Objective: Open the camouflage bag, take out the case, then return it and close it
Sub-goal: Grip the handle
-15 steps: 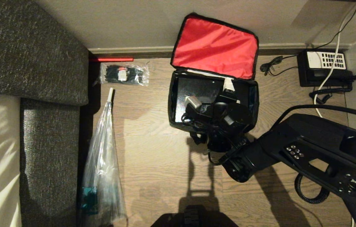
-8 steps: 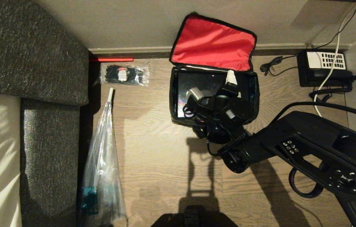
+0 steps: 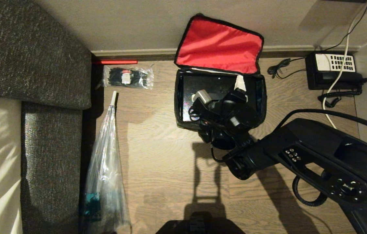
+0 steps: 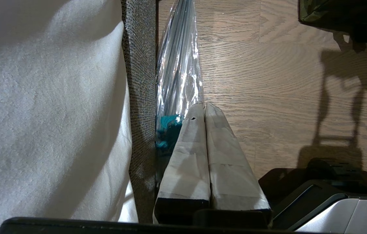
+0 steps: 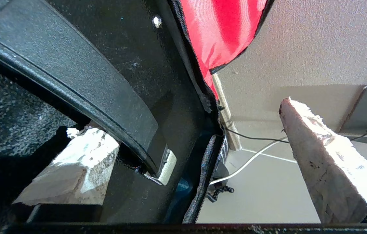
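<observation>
The camouflage bag (image 3: 177,109) lies open on the wooden floor, its red lid (image 3: 219,45) leaning back against the wall. The flat black case (image 3: 209,85) lies inside it. My right gripper (image 3: 219,90) hangs open over the bag's far half. In the right wrist view this gripper (image 5: 191,118) has one taped finger (image 5: 72,169) low in the bag, partly hidden behind the case's handle. The other finger (image 5: 326,162) stands in free air past the bag's side wall (image 5: 203,169). My left gripper (image 4: 204,107) is parked, shut and empty, beside the sofa.
A grey sofa (image 3: 30,58) fills the left side. A long clear plastic umbrella (image 3: 105,169) lies along it, with a small packet of black ties (image 3: 128,77) by the wall. A black desk phone (image 3: 333,70) and cables (image 3: 279,69) sit at the right.
My right arm has slid a little left and its open gripper has shifted slightly toward the wall over the case. The lid has settled a touch to the left. The left arm is still.
</observation>
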Robot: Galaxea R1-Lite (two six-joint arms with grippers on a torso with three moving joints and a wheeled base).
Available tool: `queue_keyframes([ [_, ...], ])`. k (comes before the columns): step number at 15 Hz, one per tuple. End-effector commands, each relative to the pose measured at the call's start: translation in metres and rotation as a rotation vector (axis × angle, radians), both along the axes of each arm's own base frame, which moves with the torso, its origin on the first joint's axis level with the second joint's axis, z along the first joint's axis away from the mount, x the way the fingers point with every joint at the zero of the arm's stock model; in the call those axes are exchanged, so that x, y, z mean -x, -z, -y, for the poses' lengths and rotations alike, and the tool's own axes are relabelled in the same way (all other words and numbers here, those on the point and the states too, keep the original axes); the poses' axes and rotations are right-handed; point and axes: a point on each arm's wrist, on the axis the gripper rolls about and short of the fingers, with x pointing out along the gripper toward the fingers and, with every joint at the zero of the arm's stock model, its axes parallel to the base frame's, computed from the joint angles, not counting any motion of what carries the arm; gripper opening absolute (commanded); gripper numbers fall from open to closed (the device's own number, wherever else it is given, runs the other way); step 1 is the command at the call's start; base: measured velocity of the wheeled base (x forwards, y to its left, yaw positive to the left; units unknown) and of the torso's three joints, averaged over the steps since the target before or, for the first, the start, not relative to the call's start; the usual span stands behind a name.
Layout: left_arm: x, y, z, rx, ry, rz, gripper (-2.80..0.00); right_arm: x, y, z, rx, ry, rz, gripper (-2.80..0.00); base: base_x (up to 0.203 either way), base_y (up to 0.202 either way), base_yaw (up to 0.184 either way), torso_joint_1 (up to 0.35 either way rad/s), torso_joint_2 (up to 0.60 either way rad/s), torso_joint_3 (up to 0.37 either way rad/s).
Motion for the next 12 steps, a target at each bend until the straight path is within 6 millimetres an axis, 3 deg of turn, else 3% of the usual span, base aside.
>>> queue_keyframes([
  [1, 0.000, 0.000, 0.000, 0.000, 0.000, 0.000, -2.80, -0.004, 0.010, -0.004, 0.016, 0.006, -0.010, 0.00, 0.000, 0.000, 0.000, 0.000, 0.00, 0.000],
  [4, 0.000, 0.000, 0.000, -0.001, 0.000, 0.000, -2.80, -0.008, -0.002, -0.006, 0.067, 0.021, 0.018, 0.00, 0.000, 0.000, 0.000, 0.000, 0.00, 0.000],
  [12, 0.000, 0.000, 0.000, 0.000, -0.001, 0.000, -2.80, -0.007, 0.007, -0.003, 0.258, -0.039, -0.004, 0.00, 0.000, 0.000, 0.000, 0.000, 0.00, 0.000],
])
